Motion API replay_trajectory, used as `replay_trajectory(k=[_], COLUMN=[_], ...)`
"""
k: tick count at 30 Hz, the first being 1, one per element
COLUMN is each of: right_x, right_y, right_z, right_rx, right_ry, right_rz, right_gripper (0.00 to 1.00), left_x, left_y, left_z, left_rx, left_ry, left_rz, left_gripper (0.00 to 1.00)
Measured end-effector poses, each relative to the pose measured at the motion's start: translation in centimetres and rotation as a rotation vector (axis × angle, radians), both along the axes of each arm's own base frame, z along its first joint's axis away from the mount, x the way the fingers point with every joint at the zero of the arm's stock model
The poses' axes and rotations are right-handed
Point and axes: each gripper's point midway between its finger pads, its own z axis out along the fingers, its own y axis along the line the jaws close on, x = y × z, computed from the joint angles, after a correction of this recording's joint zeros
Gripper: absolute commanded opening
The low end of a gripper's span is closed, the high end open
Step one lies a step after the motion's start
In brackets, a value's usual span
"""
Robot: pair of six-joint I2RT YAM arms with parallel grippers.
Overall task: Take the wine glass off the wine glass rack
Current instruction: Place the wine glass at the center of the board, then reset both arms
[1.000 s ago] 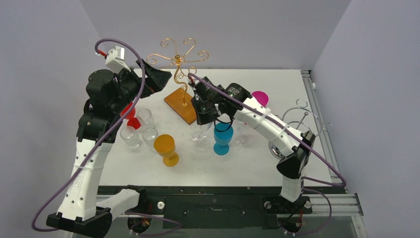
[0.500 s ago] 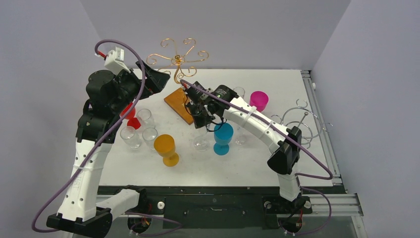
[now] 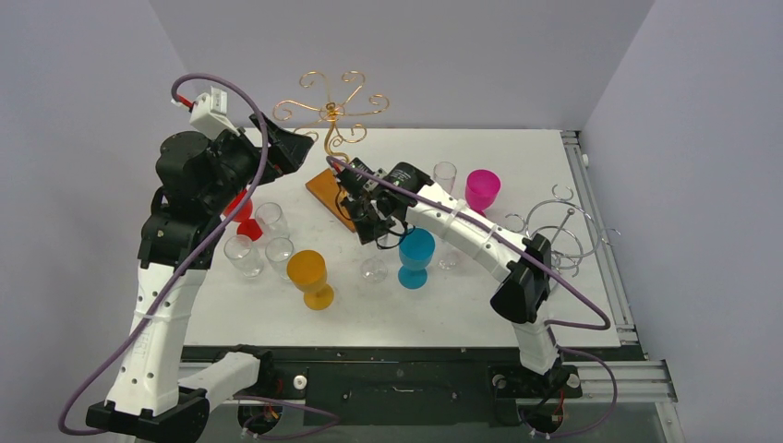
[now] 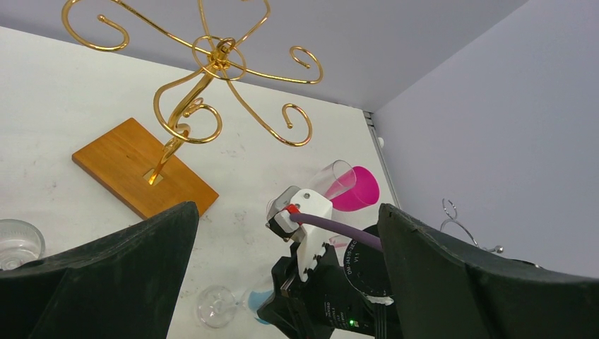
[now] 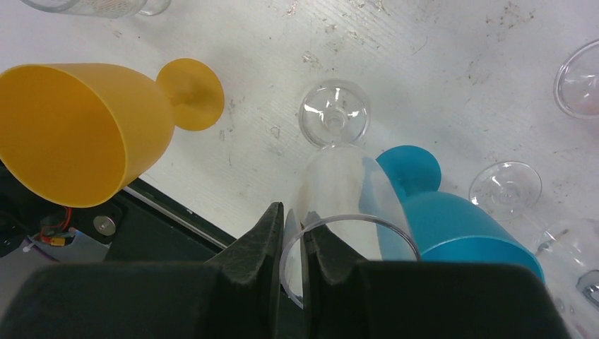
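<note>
Wine glass (image 5: 339, 183) first: it was already off the wine glass rack (image 3: 331, 109) and hung in my right gripper (image 5: 293, 215). The two fingers were pressed together on the thin rim (image 5: 367, 220), one inside the bowl and one outside. The wine glass stood straight up and down. Its rim was on top, at the fingers, and its foot (image 5: 333, 113) pointed down at the white table (image 3: 462, 309). I could not tell if the foot touched the table or was just above it.

So the glass was right under the right gripper, not off to a side. It sat low, between the orange cup (image 5: 63, 134) on the left and the blue cup (image 5: 459, 233) on the right. The blue cup was just beside it. The gold rack was farther back and to the left, and I saw no glass on its curly arms.

My left gripper (image 3: 291, 143) was spread wide and held nothing. It was up high by the left side of the rack, well apart from the glass.

I thought the taking-off part was done. What was left, I guessed, was to go straight down, let the foot sit flat, and open the fingers. The blue cup was very close, so a sideways push could knock it over.
</note>
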Motion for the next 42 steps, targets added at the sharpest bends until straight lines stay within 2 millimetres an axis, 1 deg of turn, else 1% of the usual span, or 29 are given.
replay_trajectory(k=[1,3,6,11,24,30,33,37,38,39,40,42], right_x=[0.0,0.0,0.2,0.3,0.0,-0.1,-0.2,0.1,0.3,0.4,0.9,1.6], right_y=[0.1,0.2,0.4,0.6,0.6,0.6,0.5,-0.1,-0.3,-0.6,-1.6,-2.7], right_z=[0.1,0.5,1.1,1.9,2.3,3.2,4.3,7.1,7.9,8.7,10.7,12.5], right_rx=[0.002,0.008,0.016,0.024,0.024,0.046,0.075,0.145,0.166,0.189,0.237,0.291], right_ry=[-0.003,-0.011,-0.029,-0.055,-0.062,-0.071,-0.085,-0.125,-0.139,-0.153,-0.186,-0.22], right_rz=[0.003,0.005,0.006,0.005,0.008,0.002,-0.005,-0.028,-0.036,-0.045,-0.072,-0.109], right_gripper=[0.17,0.23,0.3,0.35,0.4,0.44,0.48,0.53,0.54,0.58,0.61,0.65], left_x=[0.0,0.0,0.0,0.0,0.0,0.0,0.0,0.3,0.4,0.7,0.7,0.7], left_y=[0.0,0.0,0.0,0.0,0.0,0.0,-0.1,-0.2,-0.2,-0.3,-0.4,-0.7], left_z=[0.0,0.0,0.0,0.0,0.0,0.0,0.0,-0.4,-0.6,-1.1,-1.1,-1.2], left_rx=[0.0,0.0,0.0,0.0,0.0,-0.001,-0.001,0.002,0.004,0.008,0.008,0.014], left_ry=[0.0,0.0,0.0,0.0,0.0,0.0,0.002,0.015,0.022,0.04,0.041,0.051], left_rz=[0.0,0.0,0.0,0.0,-0.001,-0.001,-0.004,-0.009,-0.009,-0.011,-0.012,-0.019], left_gripper=[0.96,0.96,0.96,0.96,0.96,0.96,0.96,0.96,0.96,0.96,0.96,0.96])
